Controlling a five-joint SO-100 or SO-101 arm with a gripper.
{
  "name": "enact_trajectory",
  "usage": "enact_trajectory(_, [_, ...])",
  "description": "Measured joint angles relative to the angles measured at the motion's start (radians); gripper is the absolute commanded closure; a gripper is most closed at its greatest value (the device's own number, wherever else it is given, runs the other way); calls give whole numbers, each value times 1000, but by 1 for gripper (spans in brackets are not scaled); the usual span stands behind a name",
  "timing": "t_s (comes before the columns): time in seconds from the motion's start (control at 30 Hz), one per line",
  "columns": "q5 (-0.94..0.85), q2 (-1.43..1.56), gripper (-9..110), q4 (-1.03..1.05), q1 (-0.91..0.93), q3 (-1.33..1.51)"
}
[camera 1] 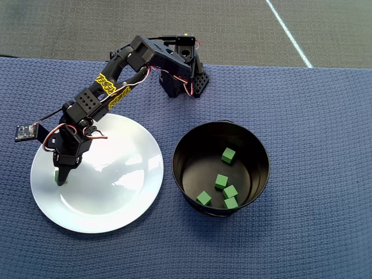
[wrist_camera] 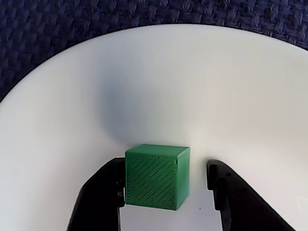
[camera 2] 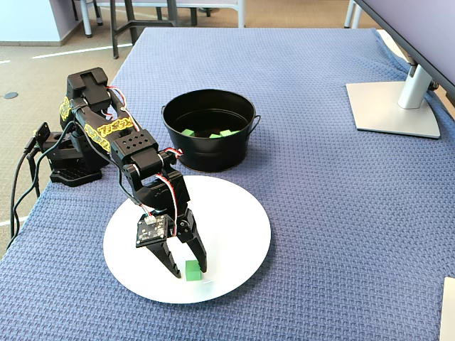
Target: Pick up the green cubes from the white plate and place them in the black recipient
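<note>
- Blue woven cloth (camera 2: 320, 199) covers the whole table, and in the fixed view a grey monitor stand (camera 2: 394, 106) sits on it at the far right.
- White plate (camera 1: 116, 197) is left of the black recipient (camera 1: 256, 148) in the overhead view, the two just beside each other with a thin strip of cloth between.
- Five green cubes are down in the pot in the overhead view: one (camera 1: 228, 155) on its own toward the top, then a loose bunch of four lower down (camera 1: 221, 181), (camera 1: 230, 192), (camera 1: 204, 198), (camera 1: 231, 203).
- One more green cube (wrist_camera: 156, 176) is on the plate, near the plate's left edge as the overhead view shows it, mostly hidden under the arm there.
- Gripper (wrist_camera: 166, 192) is down at the plate with that cube between its fingers. Wrist view shows the jaws spread: the left finger (wrist_camera: 103, 192) looks right up against the cube's side, while the right finger (wrist_camera: 231, 192) stands clear with bare plate showing in the gap. So not clamped.
- Cube sits flat on the plate; the fixed view (camera 2: 193, 270) shows it resting there between the finger tips.
- Arm base (camera 1: 186, 81) stands on the cloth above the pot in the overhead view, arm reaching down-left over the plate.
</note>
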Motion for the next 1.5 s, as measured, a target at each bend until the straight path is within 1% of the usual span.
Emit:
enact_trajectory(0.13, [0,0,101,-3,0,2])
enact_trajectory(0.37, [6,0,102,-15,0,2])
enact_trajectory(0.53, [60,21,102,-5,0,3])
enact_trajectory(0.63, [164,115,102,71,5,5])
enact_trajectory(0.77, [364,339,102,178,43,29])
enact_trajectory(0.87, [500,523,102,209,44,126])
enact_trajectory(0.93, [572,649,102,227,6,225])
enact_trajectory(1.0, [650,770,102,250,-61,336])
enact_trajectory(1.1, [749,934,102,276,-216,505])
enact_trajectory(1.2, [839,1086,102,293,-413,664])
enact_trajectory(1.3, [927,1226,102,308,-649,795])
enact_trajectory(1.4, [1017,1322,102,328,-868,839])
enact_trajectory(1.5, [1085,1394,102,357,-1034,841])
